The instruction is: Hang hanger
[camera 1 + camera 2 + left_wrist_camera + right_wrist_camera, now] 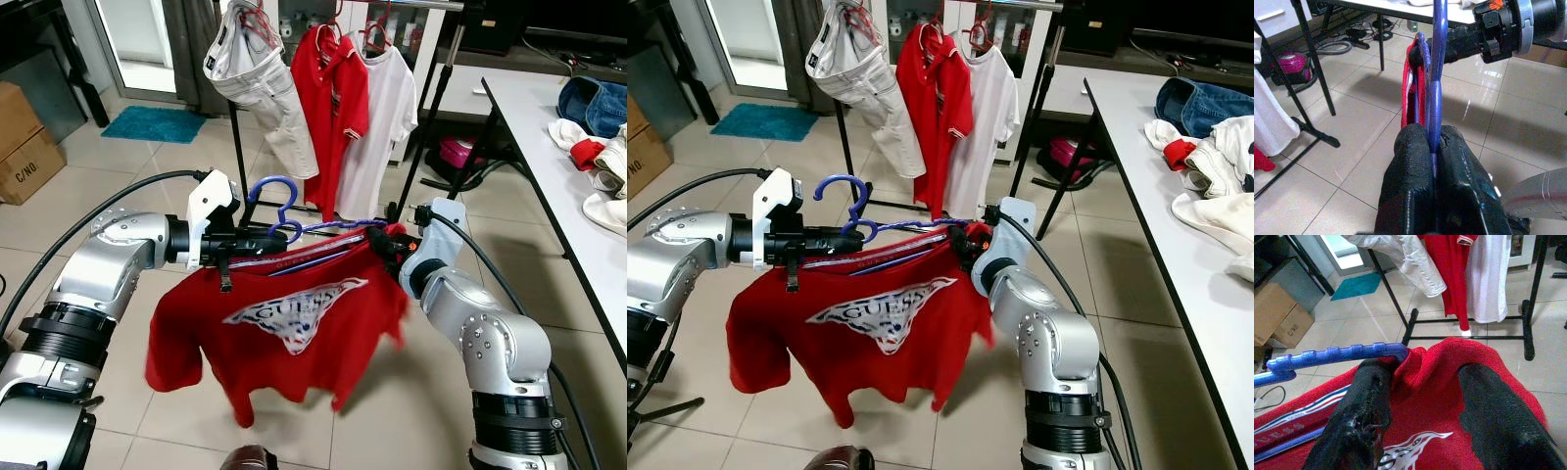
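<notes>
The left tool (pixel 257 245) is pinching the blue hanger (pixel 294 231) near its hook, holding it in the air before the clothes rack (pixel 421 137). A red T-shirt (pixel 279 328) is draping from it. The right tool (pixel 1422 416), fingers spread, is pressing into the shirt's shoulder.

We count: blue hanger (pixel 284 211) 1 | red T-shirt (pixel 284 333) on it 1 | garments on rack 3: white shorts (pixel 260 83), red polo (pixel 333 103), white T-shirt (pixel 387 108) | cardboard boxes (pixel 24 137) 2 | teal mat (pixel 157 124) 1 | grippers 2: left gripper (pixel 257 244), right gripper (pixel 380 238)
</notes>
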Available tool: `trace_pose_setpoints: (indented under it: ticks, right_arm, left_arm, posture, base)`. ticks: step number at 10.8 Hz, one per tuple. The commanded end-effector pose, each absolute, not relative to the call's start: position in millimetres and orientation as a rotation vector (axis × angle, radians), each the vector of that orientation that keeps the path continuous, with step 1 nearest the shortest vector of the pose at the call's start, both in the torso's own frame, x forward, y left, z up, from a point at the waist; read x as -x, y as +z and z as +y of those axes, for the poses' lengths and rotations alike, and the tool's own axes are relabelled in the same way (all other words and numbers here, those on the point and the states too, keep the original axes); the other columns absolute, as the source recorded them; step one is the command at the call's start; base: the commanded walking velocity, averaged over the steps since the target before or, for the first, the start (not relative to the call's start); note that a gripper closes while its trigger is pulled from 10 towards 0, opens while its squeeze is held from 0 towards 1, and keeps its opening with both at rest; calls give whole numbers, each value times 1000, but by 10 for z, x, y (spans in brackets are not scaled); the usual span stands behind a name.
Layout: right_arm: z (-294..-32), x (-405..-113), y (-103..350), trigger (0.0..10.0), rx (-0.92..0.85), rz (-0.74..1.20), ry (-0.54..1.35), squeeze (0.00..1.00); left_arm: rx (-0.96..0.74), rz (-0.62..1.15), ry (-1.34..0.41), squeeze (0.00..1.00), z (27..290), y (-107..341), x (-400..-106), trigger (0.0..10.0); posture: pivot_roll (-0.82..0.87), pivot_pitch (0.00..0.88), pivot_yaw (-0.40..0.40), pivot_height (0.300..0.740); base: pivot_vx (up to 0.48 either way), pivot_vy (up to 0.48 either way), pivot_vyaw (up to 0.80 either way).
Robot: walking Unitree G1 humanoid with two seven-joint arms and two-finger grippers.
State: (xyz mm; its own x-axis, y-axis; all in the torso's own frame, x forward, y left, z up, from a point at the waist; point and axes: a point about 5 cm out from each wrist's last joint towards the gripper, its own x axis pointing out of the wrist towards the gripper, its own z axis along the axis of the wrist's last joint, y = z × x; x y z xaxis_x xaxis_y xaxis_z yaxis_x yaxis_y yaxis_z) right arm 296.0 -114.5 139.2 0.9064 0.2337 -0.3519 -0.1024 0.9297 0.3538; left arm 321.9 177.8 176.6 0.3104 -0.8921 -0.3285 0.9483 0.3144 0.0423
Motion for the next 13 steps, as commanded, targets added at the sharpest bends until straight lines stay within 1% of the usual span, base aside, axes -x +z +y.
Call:
trace_pose_setpoints:
  ticks: [1,2,3,8,11,13]
  right_arm:
    - [-1159,-2989,1416,2196,-327,393,165,0]
    - [-1160,-2989,1413,627,-324,393,168,0]
    - [-1158,-2985,1401,0,-314,398,173,0]
    - [-1139,-2964,1400,0,-330,391,204,0]
    - [-1149,-2946,1403,0,-329,389,224,0]
    - [-1175,-2890,1412,0,-283,416,333,0]
  left_arm:
    - [-252,217,-1239,0,1790,1891,-3220,0]
    - [-254,218,-1236,0,1797,1898,-3219,0]
    - [-255,219,-1233,0,1807,1901,-3220,0]
    - [-272,228,-1219,0,1868,1915,-3238,0]
    - [-310,244,-1190,0,1929,1901,-3260,0]
    - [-423,279,-1112,0,2085,1886,-3315,0]
  posture:
    - [-22,0,30,740]
    - [-21,0,29,740]
    - [-21,0,27,740]
    - [-27,0,27,740]
    - [-28,0,27,740]
    - [-30,0,25,740]
  base:
    - [0,0,0]
    - [0,0,0]
    - [0,0,0]
    - [0,0,0]
    - [0,0,0]
    - [0,0,0]
